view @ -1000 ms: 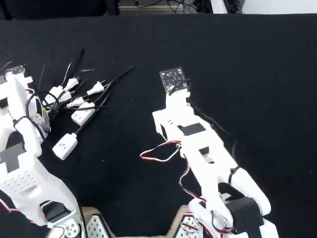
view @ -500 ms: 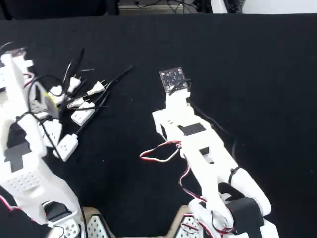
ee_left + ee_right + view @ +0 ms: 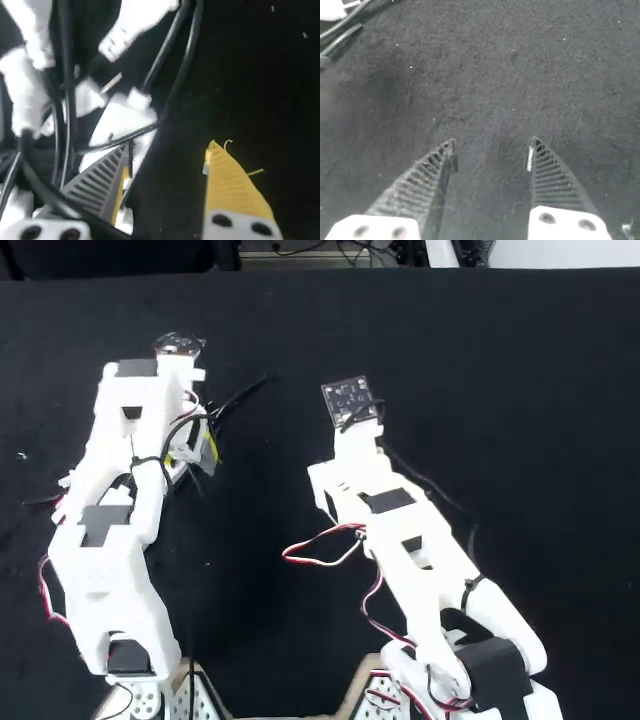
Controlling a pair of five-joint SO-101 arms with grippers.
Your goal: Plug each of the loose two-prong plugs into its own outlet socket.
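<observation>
Left gripper (image 3: pixel 170 147), jaws spread, hangs over tangled white two-prong plugs (image 3: pixel 125 107) and black cords (image 3: pixel 170 45). Right gripper (image 3: pixel 492 142), also spread, points at the black cloth bench (image 3: pixel 485 65). From above, the white left arm (image 3: pixel 120 500) covers the plug pile at far left, while the white right arm (image 3: pixel 400 530) lies mid-bench with open cloth to its right.

From above, my left arm (image 3: pixel 120 490) covers nearly the whole pile of plugs and sockets, with a few cable ends (image 3: pixel 245 390) poking out. Near my left claw (image 3: pixel 167 150) the plugs (image 3: pixel 135 20) and cables (image 3: pixel 64 60) are a blur — cropped at the edges, prongs hard to match. Two cables (image 3: pixel 342 21) run off a corner.
</observation>
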